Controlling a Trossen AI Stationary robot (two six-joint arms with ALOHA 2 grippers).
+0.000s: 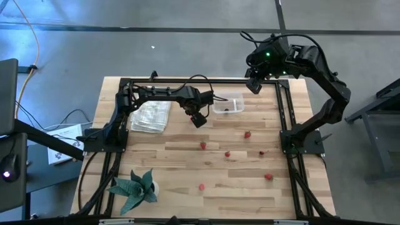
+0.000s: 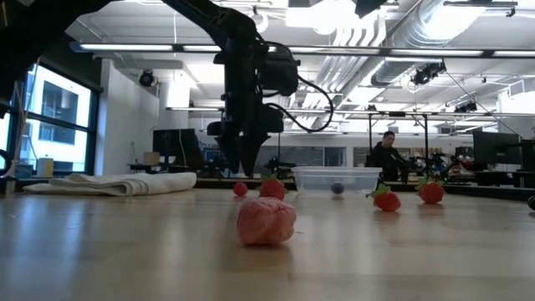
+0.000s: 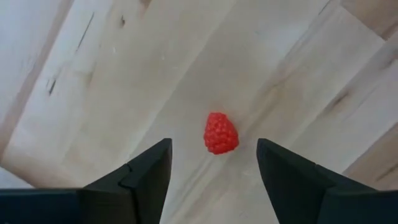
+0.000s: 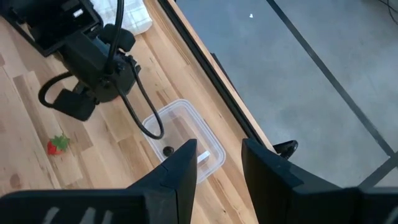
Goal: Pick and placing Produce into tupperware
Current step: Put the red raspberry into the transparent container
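The left pincer is hanging released over bare wood near the middle of the worktop, its fingers spread apart on either side of a red raspberry lying below. The tupperware is sitting close to the far edge, just beside that arm, with one dark berry inside. The remaining produce is lying scattered across the open near half, pieces well apart. The right pincer is hovering released above the far right corner, to the right of the tupperware. A folded cloth is lying along the left side.
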